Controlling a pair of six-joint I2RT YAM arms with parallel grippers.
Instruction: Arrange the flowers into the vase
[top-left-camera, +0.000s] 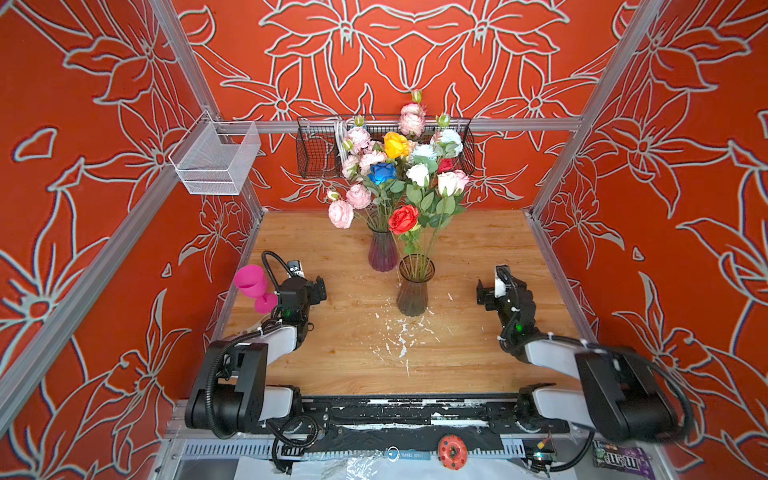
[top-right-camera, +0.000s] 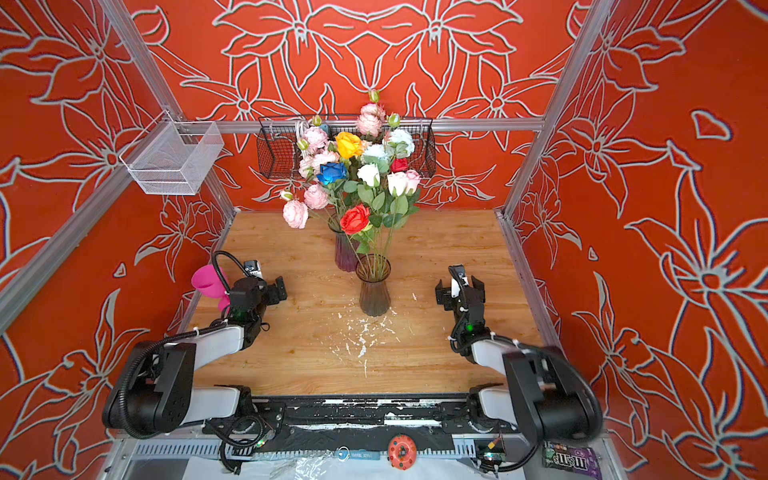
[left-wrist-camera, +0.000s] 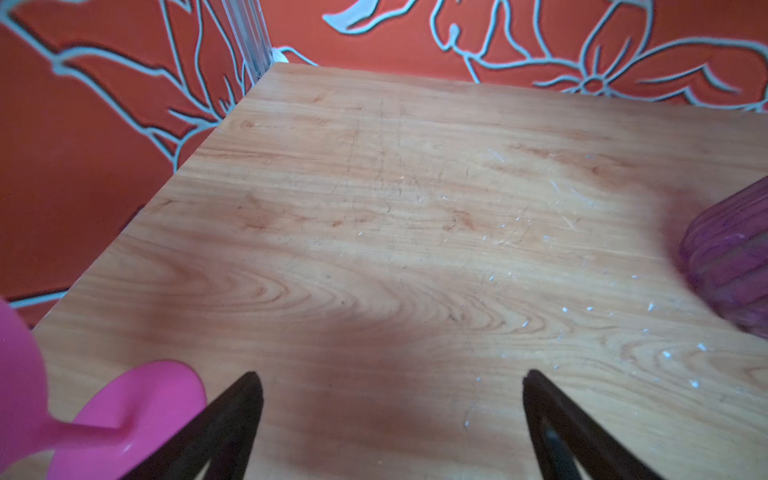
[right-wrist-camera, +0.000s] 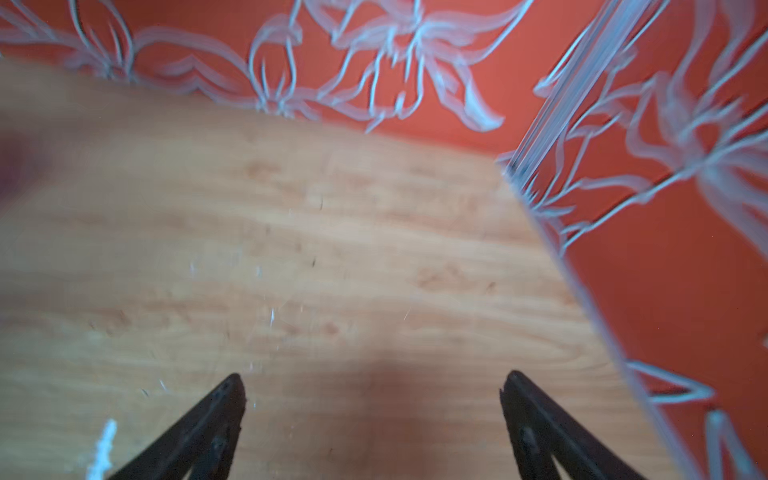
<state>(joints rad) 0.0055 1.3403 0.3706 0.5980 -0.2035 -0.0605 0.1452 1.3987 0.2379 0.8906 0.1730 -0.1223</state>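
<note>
We find the flowers (top-left-camera: 399, 174) already upright in two glass vases at the middle of the wooden table (top-left-camera: 478, 365), and neither gripper is near them. The smoky front vase (top-left-camera: 413, 291) holds the green stems of the white, pale pink and red roses. The purple vase (top-left-camera: 382, 251) stands just behind it and a little to the left, carrying the pink peony-like blooms and the blue rose. The heads spread out above both rims and rise in front of the black wire basket (top-left-camera: 316, 153) on the back rail. The left gripper (top-left-camera: 319, 289) sits low over the table, well apart from the vases on their left side. In its wrist view its fingertips (left-wrist-camera: 249, 386) stand wide apart with only bare wood between them, and the purple vase (left-wrist-camera: 731, 266) shows at the frame's edge. A pink goblet (left-wrist-camera: 124, 415) stands upright just beside one finger; we cannot tell whether they touch. The right gripper (top-right-camera: 459, 291) hovers on the opposite side of the front vase (top-right-camera: 374, 291), also well clear of it. Its wrist view is blurred, yet its fingers (right-wrist-camera: 232, 395) are plainly spread wide and hold nothing. White flecks (top-left-camera: 401, 336) dot the wood in front of the vases.
</note>
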